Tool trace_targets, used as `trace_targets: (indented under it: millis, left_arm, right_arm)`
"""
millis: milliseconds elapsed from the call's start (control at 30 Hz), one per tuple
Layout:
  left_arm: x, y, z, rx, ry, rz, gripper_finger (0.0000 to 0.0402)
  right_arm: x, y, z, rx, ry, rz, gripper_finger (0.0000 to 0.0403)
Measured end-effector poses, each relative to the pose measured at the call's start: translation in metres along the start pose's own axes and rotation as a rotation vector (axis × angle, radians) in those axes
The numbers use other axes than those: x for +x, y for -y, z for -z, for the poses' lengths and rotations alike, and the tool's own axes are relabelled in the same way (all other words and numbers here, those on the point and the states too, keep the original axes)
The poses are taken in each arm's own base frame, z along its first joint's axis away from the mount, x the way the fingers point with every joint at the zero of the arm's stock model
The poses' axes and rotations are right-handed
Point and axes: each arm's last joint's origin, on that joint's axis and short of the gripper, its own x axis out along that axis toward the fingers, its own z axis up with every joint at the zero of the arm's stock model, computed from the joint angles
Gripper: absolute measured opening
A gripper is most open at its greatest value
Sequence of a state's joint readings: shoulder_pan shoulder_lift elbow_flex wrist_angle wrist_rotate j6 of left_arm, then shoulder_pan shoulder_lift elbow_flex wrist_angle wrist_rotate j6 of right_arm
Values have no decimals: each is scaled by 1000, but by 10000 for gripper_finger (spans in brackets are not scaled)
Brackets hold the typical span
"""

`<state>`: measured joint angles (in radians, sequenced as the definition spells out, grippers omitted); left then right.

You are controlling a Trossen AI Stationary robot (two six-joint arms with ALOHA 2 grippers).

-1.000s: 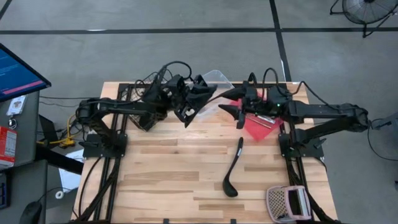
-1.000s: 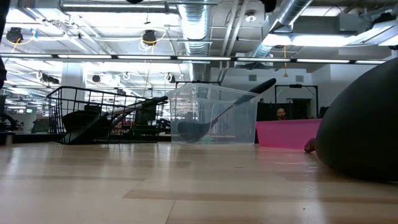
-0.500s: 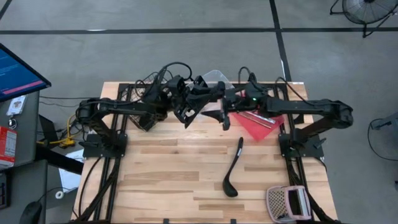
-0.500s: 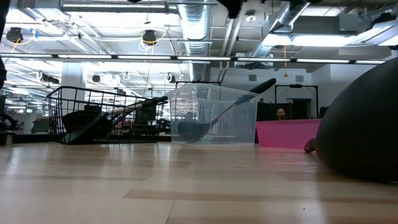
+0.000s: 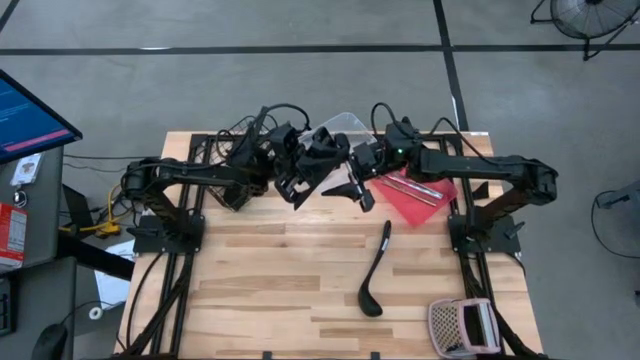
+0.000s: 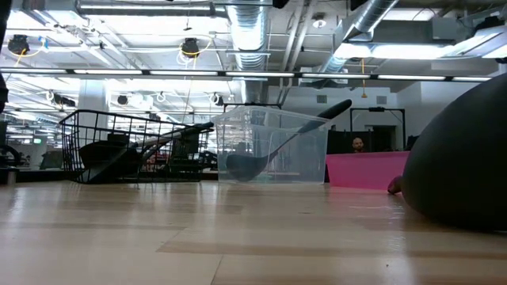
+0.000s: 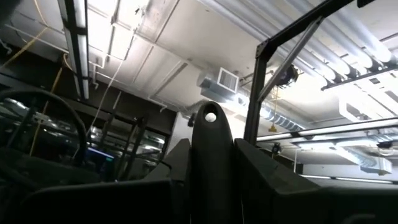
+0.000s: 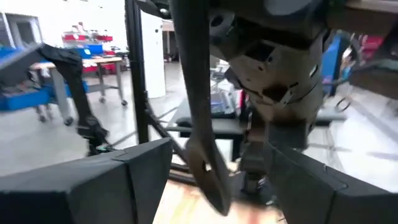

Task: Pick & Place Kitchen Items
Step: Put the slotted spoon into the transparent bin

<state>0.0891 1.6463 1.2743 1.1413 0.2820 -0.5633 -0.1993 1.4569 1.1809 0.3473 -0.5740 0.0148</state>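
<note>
My left gripper [image 5: 322,162] is raised over the table's far middle, shut on a black utensil [image 7: 210,143] whose holed handle end points up past its fingers. My right gripper [image 5: 352,188] is right beside it, open. In the right wrist view its fingers stand on either side of that handle end [image 8: 207,167] without touching it. The utensil's head is hidden. A black ladle [image 5: 375,268] lies flat on the table's near right. Another ladle [image 6: 253,162] leans in the clear tub [image 6: 273,146], and silver pieces [image 5: 412,187] lie on the red tray [image 5: 420,205]. My left gripper pinches the black utensil's handle between its two fingers, a little below the holed end [image 7: 208,118]. That end sticks out beyond the fingertips and slants upward. The utensil is lifted clear of the table. What lies behind the fingers is hidden by the gripper itself.
A black wire basket [image 6: 131,146] with dark utensils stands at the far left under my left arm. A pinkish-white perforated box [image 5: 460,326] sits at the near right corner. Bare wood [image 5: 270,280] spreads over the near left. A person [image 6: 358,144] shows far behind the table.
My right gripper has moved toward the table's left, up to my left gripper, and has swung round to face it. Its fingers now stand on either side of the held handle's end. The held utensil has stayed where it was.
</note>
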Motion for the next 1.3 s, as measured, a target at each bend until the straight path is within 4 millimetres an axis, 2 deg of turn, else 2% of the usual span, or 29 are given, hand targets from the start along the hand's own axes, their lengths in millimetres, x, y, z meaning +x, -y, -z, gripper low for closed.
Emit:
trace_targets:
  millis: [133, 300, 500, 633, 800, 1067, 1300]
  left_arm:
    - [0, 0, 0, -3, -8, 11, 66]
    - [1, 6, 2, -35, -26, 50, 66]
    - [3, 11, 6, -52, -45, 67, 66]
    - [3, 11, 6, -62, -50, 64, 66]
    - [3, 9, 10, -85, -81, 44, 66]
    - [2, 5, 16, -130, -132, 9, 66]
    - [1, 5, 25, -217, -221, 6, 66]
  right_arm:
    - [-13, -6, -8, 68, -50, -24, 249]
    - [-49, -20, -19, 122, -196, 12, 249]
    - [-91, -45, -61, -73, -90, 152, 249]
    - [-104, -59, -84, -218, 37, 252, 249]
    - [-94, -62, -96, -302, 186, 225, 249]
    - [-59, -54, -74, -272, 143, 137, 249]
    - [-53, -54, -70, -247, 133, 87, 249]
